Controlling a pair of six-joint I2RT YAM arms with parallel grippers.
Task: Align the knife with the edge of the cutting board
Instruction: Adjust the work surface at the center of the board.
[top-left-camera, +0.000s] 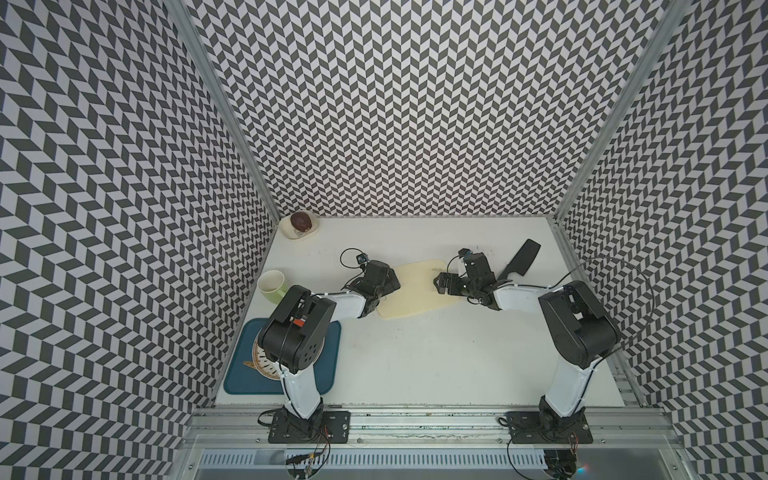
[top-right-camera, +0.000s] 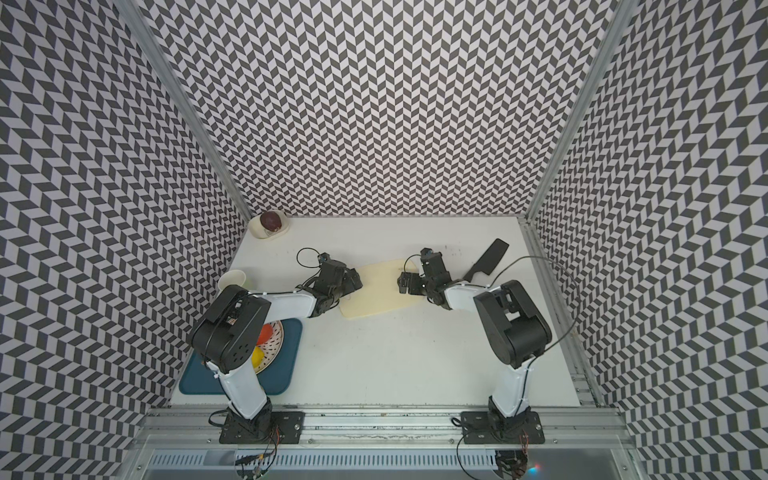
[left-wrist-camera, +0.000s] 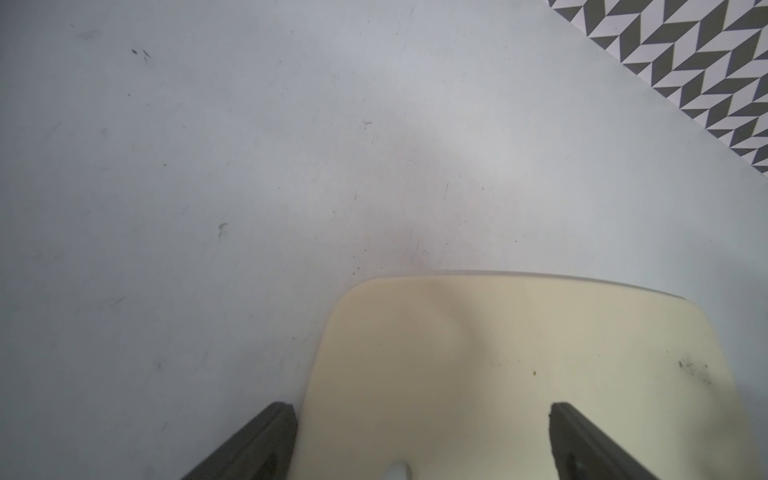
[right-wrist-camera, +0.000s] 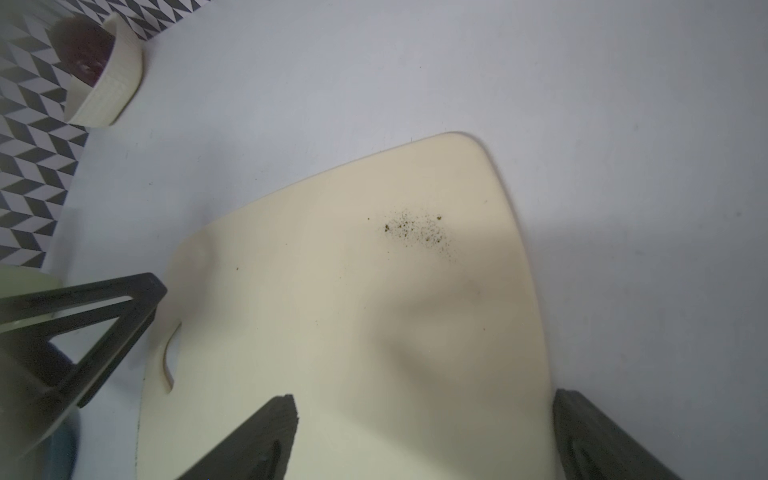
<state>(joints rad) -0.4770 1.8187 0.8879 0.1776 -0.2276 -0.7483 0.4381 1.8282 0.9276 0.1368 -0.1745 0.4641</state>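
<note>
While both arms reach over the cutting board (top-left-camera: 415, 299), the knife (top-left-camera: 523, 257) lies on the white table (top-left-camera: 415, 365) off the board's right side, slanted, blade toward the rear wall. Left gripper (left-wrist-camera: 419, 415): jaws spread wide, empty, straddling a board edge. Right gripper (right-wrist-camera: 428, 403): jaws spread wide, empty, above the board.

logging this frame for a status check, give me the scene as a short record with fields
cutting board: flat on table, under both grippers
knife: on table, apart from board, angled to it, not held
left gripper: open, empty, over board's edge
right gripper: open, empty, above board
task state: knife not yet aligned
</note>
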